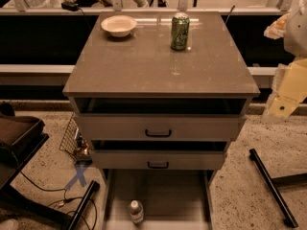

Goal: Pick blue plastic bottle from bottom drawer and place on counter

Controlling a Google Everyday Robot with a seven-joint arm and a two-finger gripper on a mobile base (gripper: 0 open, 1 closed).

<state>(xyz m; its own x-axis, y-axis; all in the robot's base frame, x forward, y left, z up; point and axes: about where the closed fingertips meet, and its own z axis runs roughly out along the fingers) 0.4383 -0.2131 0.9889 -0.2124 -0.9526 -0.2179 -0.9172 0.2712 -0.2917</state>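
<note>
The blue plastic bottle (136, 211), clear with a white cap, stands upright in the open bottom drawer (163, 190), near its front left. The counter (153, 66) is the flat grey-brown top of the cabinet. My gripper (287, 97) shows as pale yellowish parts at the right edge of the view. It hangs level with the counter's front right corner, well above and to the right of the bottle, and holds nothing that I can see.
A green soda can (180, 31) and a white bowl (118, 25) stand at the back of the counter. Two upper drawers with black handles (158, 133) sit above the open one. A black bar (271, 186) lies on the floor at right. Cables and a dark stand (29, 143) are at left.
</note>
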